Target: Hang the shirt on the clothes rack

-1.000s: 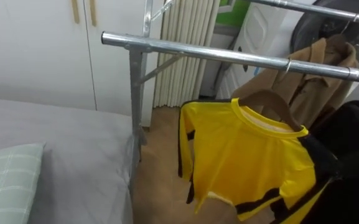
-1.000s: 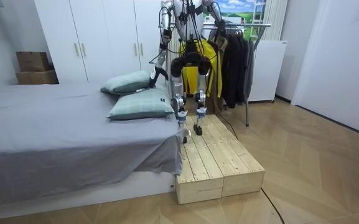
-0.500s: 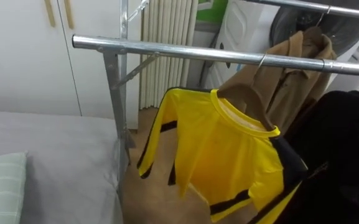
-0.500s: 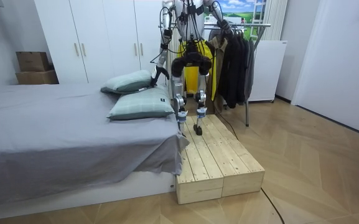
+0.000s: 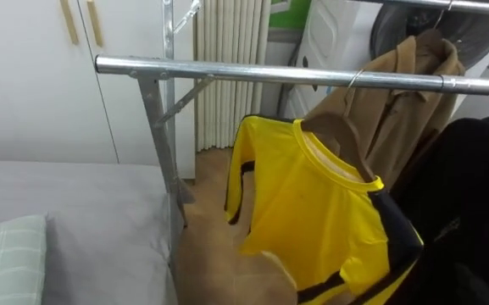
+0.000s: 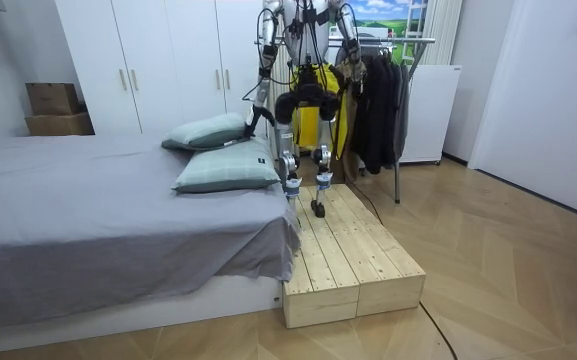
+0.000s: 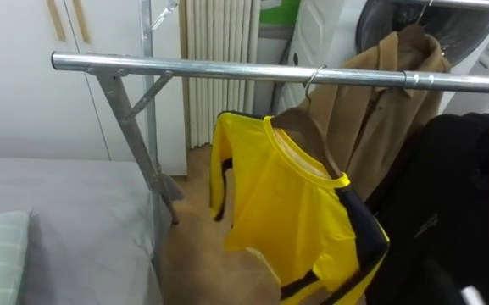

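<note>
Already the yellow shirt [image 5: 312, 212] hangs from the rail [image 5: 252, 74], middle right of the frame. It looks nearer the right hand [image 6: 354, 47] than the left hand [image 6: 254, 116]. The left hand is open; I cannot tell whether the right hand is open or closed.

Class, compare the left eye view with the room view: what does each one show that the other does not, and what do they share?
Left eye view: the wooden hanger inside the yellow shirt's collar, with its hook over the metal rail.
Room view: the robot standing on a wooden platform next to the bed, a second pillow, and cardboard boxes against the wall.
Shared: the yellow shirt on the rail, dark garments beside it, the grey bed and a green checked pillow.
</note>
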Controlling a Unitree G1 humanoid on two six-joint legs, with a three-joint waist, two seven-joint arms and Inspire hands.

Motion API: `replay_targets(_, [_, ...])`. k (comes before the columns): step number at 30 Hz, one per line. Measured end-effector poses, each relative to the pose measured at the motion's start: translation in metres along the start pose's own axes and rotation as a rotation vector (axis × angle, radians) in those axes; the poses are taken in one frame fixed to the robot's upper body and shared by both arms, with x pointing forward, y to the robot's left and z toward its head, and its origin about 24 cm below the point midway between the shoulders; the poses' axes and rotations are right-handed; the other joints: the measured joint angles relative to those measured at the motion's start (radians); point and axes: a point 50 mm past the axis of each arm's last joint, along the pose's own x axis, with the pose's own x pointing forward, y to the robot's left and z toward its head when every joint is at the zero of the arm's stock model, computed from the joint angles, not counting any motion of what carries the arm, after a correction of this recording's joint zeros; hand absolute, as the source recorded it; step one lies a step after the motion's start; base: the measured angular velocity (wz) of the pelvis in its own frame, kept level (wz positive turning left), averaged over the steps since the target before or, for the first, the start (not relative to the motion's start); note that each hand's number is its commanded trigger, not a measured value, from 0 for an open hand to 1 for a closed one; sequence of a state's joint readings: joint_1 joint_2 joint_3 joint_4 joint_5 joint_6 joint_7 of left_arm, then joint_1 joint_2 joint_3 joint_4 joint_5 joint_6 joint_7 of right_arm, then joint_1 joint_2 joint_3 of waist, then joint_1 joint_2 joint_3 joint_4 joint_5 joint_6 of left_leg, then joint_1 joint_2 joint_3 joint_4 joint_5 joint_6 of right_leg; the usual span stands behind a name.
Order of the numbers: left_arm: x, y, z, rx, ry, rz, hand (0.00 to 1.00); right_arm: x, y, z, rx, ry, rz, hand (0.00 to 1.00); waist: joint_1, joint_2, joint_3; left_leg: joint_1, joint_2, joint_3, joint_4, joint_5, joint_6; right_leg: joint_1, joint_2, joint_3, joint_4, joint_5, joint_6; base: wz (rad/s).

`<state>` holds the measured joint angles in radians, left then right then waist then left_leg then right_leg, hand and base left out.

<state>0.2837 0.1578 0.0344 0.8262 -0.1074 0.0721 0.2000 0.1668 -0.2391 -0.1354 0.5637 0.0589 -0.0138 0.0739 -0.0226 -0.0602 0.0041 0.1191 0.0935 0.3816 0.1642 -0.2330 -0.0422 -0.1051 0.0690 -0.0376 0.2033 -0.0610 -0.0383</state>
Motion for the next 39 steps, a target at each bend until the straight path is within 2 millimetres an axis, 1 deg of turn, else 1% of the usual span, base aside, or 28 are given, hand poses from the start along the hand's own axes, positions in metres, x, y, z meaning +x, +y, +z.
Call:
replay_targets(1, [0.0, -0.002, -0.002, -0.003, 0.007, -0.009, 0.0, 0.0, 0.005, -0.008, 0.028, 0.029, 0.018, 0.0, 0.001, 0.002, -0.0009, 0.001, 0.0, -0.001, 0.0, 0.0, 0.0, 0.0, 0.0, 0.0, 0.0, 0.0, 0.0, 0.07])
replay_targets(4, [0.0, -0.008, -0.01, -0.013, 0.015, -0.035, 0.0, -0.007, 0.031, -0.048, 0.156, 0.179, 0.081, 0.0, 0.002, 0.013, -0.0002, 0.001, -0.001, -0.003, 0.0, -0.001, 0.0, 0.0, -0.001, 0.001, 0.001, -0.004, -0.002, 0.0])
replay_targets(5, [0.0, -0.008, -0.01, -0.017, 0.015, -0.039, 0.0, -0.008, 0.034, -0.053, 0.171, 0.197, 0.086, 0.0, 0.002, 0.015, -0.0001, 0.001, -0.001, -0.002, 0.0, -0.001, 0.0, 0.0, -0.001, 0.003, 0.001, -0.004, -0.002, 0.0])
replay_targets(7, [-0.001, -0.011, -0.013, -0.032, 0.012, -0.06, 0.0, -0.016, 0.043, -0.07, 0.201, 0.25, 0.107, 0.0, 0.001, 0.027, 0.001, -0.002, -0.002, -0.002, 0.0, -0.002, 0.0, 0.0, -0.001, 0.003, 0.002, -0.003, -0.002, 0.0])
replay_targets(9, [-0.001, -0.013, -0.017, -0.034, 0.015, -0.074, 0.0, -0.019, 0.047, -0.075, 0.197, 0.261, 0.13, 0.0, 0.0, 0.038, 0.0033, -0.003, -0.003, -0.001, -0.002, -0.002, 0.001, -0.001, -0.001, 0.004, 0.002, -0.003, -0.002, -0.02])
replay_targets(10, [0.0, -0.013, -0.018, -0.032, 0.022, -0.077, 0.0, -0.021, 0.051, -0.079, 0.206, 0.268, 0.137, 0.0, 0.002, 0.042, 0.002, -0.002, -0.003, 0.002, -0.003, -0.002, 0.001, -0.001, -0.001, 0.005, 0.002, -0.003, -0.002, -0.03])
replay_targets(15, [0.001, -0.018, -0.021, -0.037, 0.027, -0.082, 0.0, -0.028, 0.062, -0.096, 0.229, 0.343, 0.167, 0.0, 0.002, 0.051, 0.0009, 0.0, -0.003, -0.002, -0.006, -0.003, 0.0, -0.003, 0.0, 0.003, 0.0, -0.004, -0.002, 0.0])
replay_targets(21, [0.001, -0.019, -0.024, -0.037, 0.032, -0.081, 0.0, -0.033, 0.062, -0.107, 0.241, 0.39, 0.157, 0.0, 0.002, 0.054, -0.0003, 0.006, -0.004, -0.006, -0.008, -0.002, 0.0, 0.002, -0.002, -0.003, 0.001, -0.004, -0.001, 0.01])
replay_targets(29, [0.001, -0.021, -0.023, -0.043, 0.032, -0.113, 0.0, -0.03, 0.067, -0.105, 0.21, 0.404, 0.184, 0.0, 0.009, 0.054, 0.0005, 0.006, -0.004, -0.012, -0.007, -0.003, 0.001, 0.006, -0.004, -0.006, 0.001, -0.006, -0.001, 0.0])
replay_targets(32, [0.001, -0.021, -0.023, -0.058, 0.031, -0.113, 0.0, -0.028, 0.071, -0.102, 0.184, 0.398, 0.206, 0.0, 0.01, 0.055, 0.0003, -0.001, -0.004, -0.03, -0.003, -0.003, 0.001, 0.01, -0.011, -0.032, 0.0, -0.009, -0.002, 0.16])
replay_targets(34, [0.001, -0.021, -0.021, -0.06, 0.025, -0.113, 0.0, -0.028, 0.073, -0.102, 0.172, 0.397, 0.214, 0.0, 0.017, 0.058, 0.0016, -0.003, -0.004, -0.042, -0.002, -0.003, 0.001, 0.016, -0.014, -0.045, -0.001, -0.012, -0.002, 0.19])
replay_targets(36, [0.002, -0.023, -0.018, -0.064, 0.008, -0.118, 0.0, -0.028, 0.075, -0.101, 0.159, 0.397, 0.226, 0.0, 0.034, 0.061, 0.0029, -0.012, -0.005, -0.064, 0.002, -0.003, 0.001, 0.016, -0.019, -0.062, 0.0, -0.019, -0.003, 0.29])
replay_targets(37, [0.002, -0.024, -0.017, -0.064, 0.001, -0.12, 0.0, -0.027, 0.076, -0.1, 0.154, 0.396, 0.236, 0.0, 0.042, 0.065, 0.0046, -0.022, -0.005, -0.076, 0.005, -0.003, 0.001, 0.017, -0.023, -0.078, 0.0, -0.022, -0.006, 0.32])
replay_targets(38, [0.002, -0.025, -0.016, -0.064, -0.001, -0.122, 0.0, -0.027, 0.077, -0.1, 0.152, 0.394, 0.241, 0.0, 0.047, 0.066, 0.0048, -0.023, -0.005, -0.084, 0.005, -0.003, 0.001, 0.017, -0.025, -0.085, 0.0, -0.023, -0.007, 0.35])
replay_targets(39, [0.002, -0.026, -0.015, -0.063, -0.004, -0.124, 0.0, -0.027, 0.077, -0.1, 0.153, 0.393, 0.247, 0.0, 0.055, 0.068, 0.0041, -0.03, -0.005, -0.1, 0.009, -0.003, 0.001, 0.018, -0.031, -0.103, 0.0, -0.028, -0.012, 0.34])
